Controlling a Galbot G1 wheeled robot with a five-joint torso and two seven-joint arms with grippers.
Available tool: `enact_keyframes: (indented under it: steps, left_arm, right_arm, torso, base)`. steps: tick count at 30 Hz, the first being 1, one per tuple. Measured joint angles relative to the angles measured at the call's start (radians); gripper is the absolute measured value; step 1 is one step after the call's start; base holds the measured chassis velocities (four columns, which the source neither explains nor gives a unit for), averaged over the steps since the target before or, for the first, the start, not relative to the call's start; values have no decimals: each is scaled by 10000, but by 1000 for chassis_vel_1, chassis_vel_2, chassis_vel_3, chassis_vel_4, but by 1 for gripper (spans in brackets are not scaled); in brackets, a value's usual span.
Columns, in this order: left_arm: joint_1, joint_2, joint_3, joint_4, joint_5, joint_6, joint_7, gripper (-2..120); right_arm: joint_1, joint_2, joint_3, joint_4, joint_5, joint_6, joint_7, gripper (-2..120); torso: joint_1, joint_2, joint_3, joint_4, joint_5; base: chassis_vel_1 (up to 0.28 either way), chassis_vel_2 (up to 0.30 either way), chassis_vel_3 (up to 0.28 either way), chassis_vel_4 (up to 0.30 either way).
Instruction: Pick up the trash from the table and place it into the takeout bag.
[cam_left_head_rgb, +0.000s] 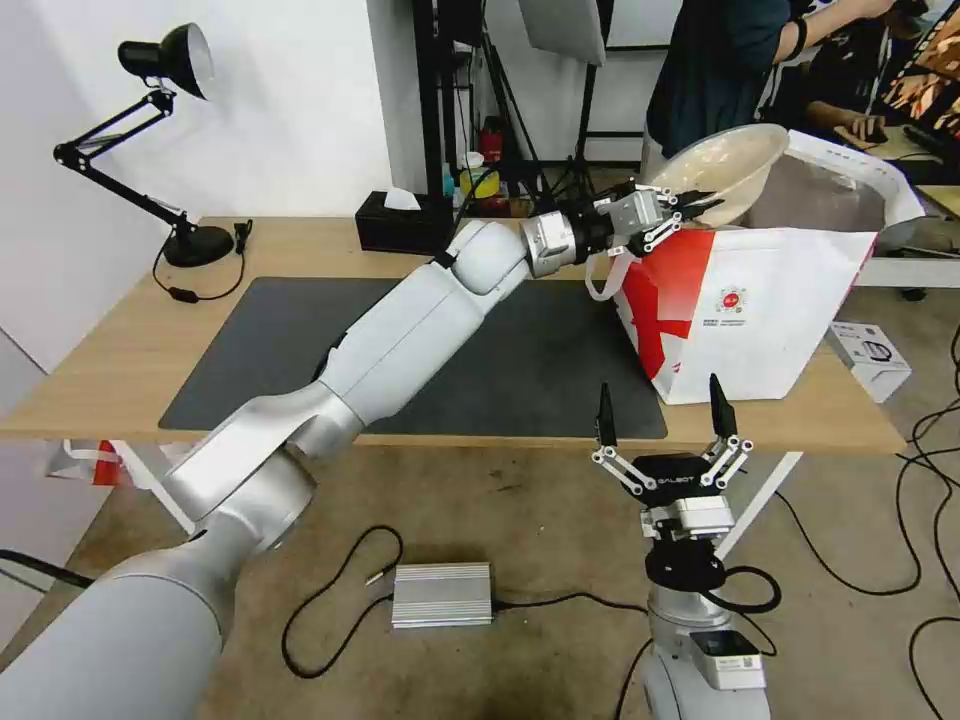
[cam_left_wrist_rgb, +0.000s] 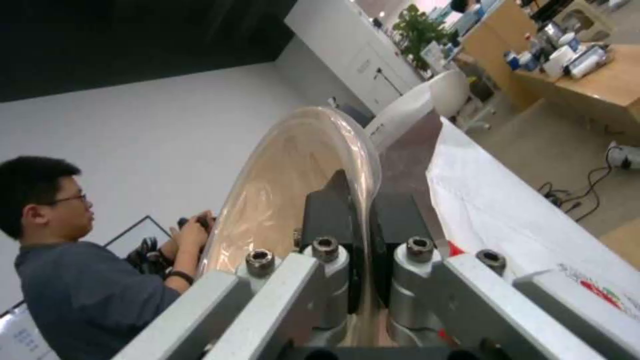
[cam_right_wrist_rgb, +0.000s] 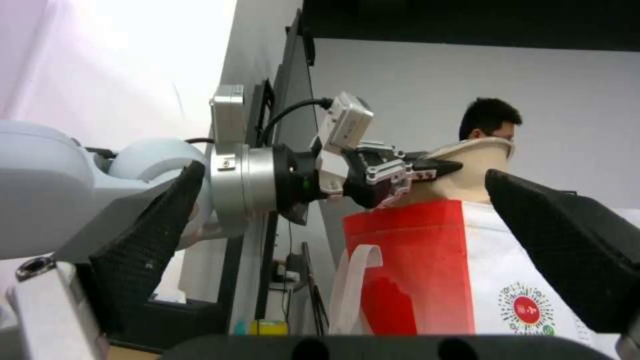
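My left arm reaches across the table (cam_left_head_rgb: 120, 360) and its dark grey mat (cam_left_head_rgb: 290, 340) to the takeout bag (cam_left_head_rgb: 750, 310), a white-and-red tote standing at the right end. The left gripper (cam_left_head_rgb: 690, 205) is shut on the rim of the shallow beige bowl (cam_left_head_rgb: 725, 170), which hangs tilted just above the bag's open top. In the left wrist view the black pads (cam_left_wrist_rgb: 333, 215) pinch the bowl (cam_left_wrist_rgb: 287, 185) beside the bag's white wall (cam_left_wrist_rgb: 507, 210). The right gripper (cam_left_head_rgb: 665, 415) stands open and upright in front of the table's near edge, below the bag. The right wrist view shows the bowl (cam_right_wrist_rgb: 477, 165) over the bag (cam_right_wrist_rgb: 427, 265).
A black desk lamp (cam_left_head_rgb: 170, 60) stands at the back left and a black tissue box (cam_left_head_rgb: 400, 222) at the back middle. A small white box (cam_left_head_rgb: 870, 355) lies right of the bag. On the floor are a silver box (cam_left_head_rgb: 442, 594) and cables.
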Motion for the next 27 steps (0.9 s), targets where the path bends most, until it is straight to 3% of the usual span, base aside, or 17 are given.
enact_keyframes:
  steps: [9,14,15,18,24,27]
  left_arm:
    - [-62,4,32,38,-73,-39,0,-1]
    - [-63,18,40,38,-71,-51,-80,7]
    - [-63,21,44,38,-68,-53,-100,19]
    - [-63,30,47,38,-61,-54,-109,23]
    - [-61,57,72,32,-56,-53,-113,51]
    - [-61,58,78,24,-56,-54,-115,56]
  right_arm:
    - [49,0,-8,-5,16,0,-6,100]
    - [64,0,-8,-10,29,0,-9,100]
    - [74,0,-5,-10,33,-2,-10,100]
    - [77,0,-5,-18,36,-5,-12,100]
    - [83,0,0,-54,43,-6,-12,100]
    - [84,0,0,-64,46,-6,-12,100]
  torso:
    - [0,0,0,0,0]
    - [0,0,0,0,-1]
    - [0,0,0,0,0]
    - [0,0,0,0,0]
    - [0,0,0,0,0]
    - [-1,0,0,0,0]
  base:
    - [0,0,0,0]
    - [0,0,0,0]
    - [0,0,0,0]
    - [0,0,0,0]
    - [0,0,0,0]
    - [0,0,0,0]
